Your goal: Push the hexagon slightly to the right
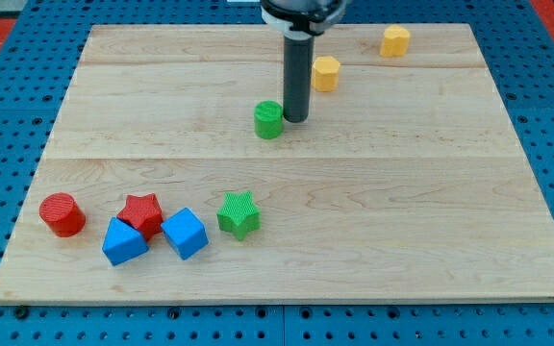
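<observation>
Tabletop [402, 192] of pale wood fills most of the view, and the green cylinder [268, 119] standing a little above its middle serves as the reference for everything else. The dark rod comes down from the view's top, and the tip [296, 120] sits just to the right of the green cylinder, touching it or very nearly so. No claw shows in the view: the arm ends in the bare rod, which holds nothing.

The yellow hexagon [325, 73] lies up and to the right of the green cylinder, close beside the rod's shaft but apart from the tip. A second yellow block [395, 40], its shape hard to make out, lies farther up and right of the cylinder, near the tabletop's far edge.

Well below the green cylinder and slightly left is the green star [239, 213]. Farther down and left of the cylinder cluster a blue cube [184, 234], a red star [141, 212] and another blue block [123, 241], with a red cylinder [62, 213] farthest left.
</observation>
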